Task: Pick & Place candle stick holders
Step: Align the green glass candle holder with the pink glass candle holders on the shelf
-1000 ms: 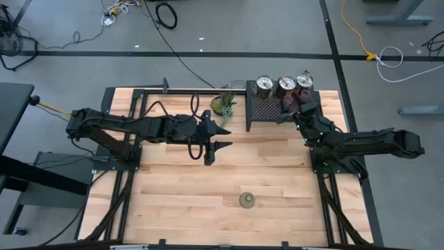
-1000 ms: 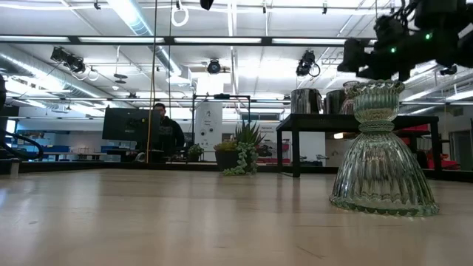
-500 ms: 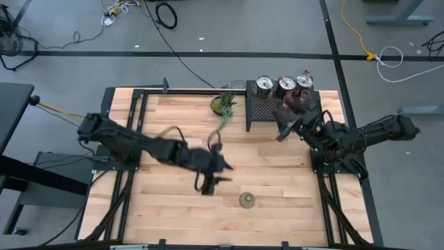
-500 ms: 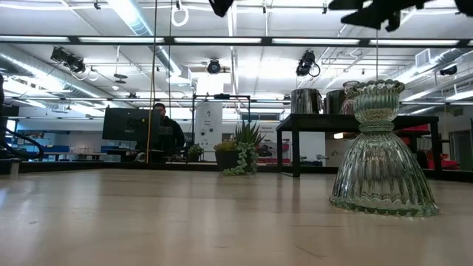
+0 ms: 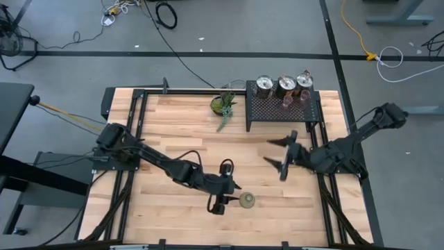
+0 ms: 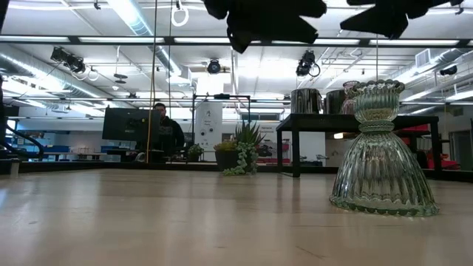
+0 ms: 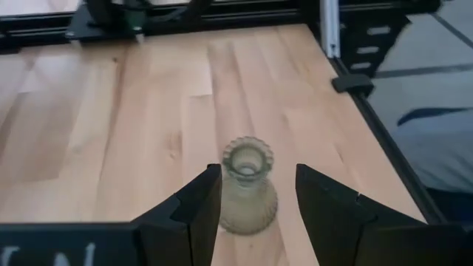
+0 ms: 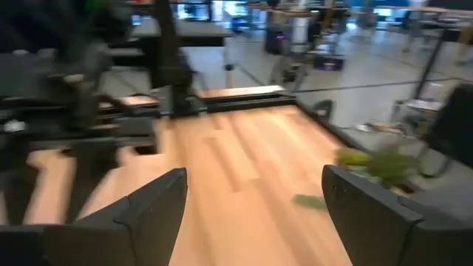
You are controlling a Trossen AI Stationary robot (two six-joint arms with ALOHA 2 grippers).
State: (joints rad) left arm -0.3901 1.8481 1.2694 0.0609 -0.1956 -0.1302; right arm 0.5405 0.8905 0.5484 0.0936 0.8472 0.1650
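Two arms share our worktop (image 5: 173,212): the right gripper (image 5: 281,154) hangs spread wide mid-table, while the left gripper (image 5: 223,196), fingers apart, brackets the olive-green holder (image 5: 247,201) near the front edge; a fingertip nudge could topple it.

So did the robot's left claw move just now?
Yes. In the high view the left gripper has swung from near the potted plant toward the table's front edge, and is now open beside the green glass holder.
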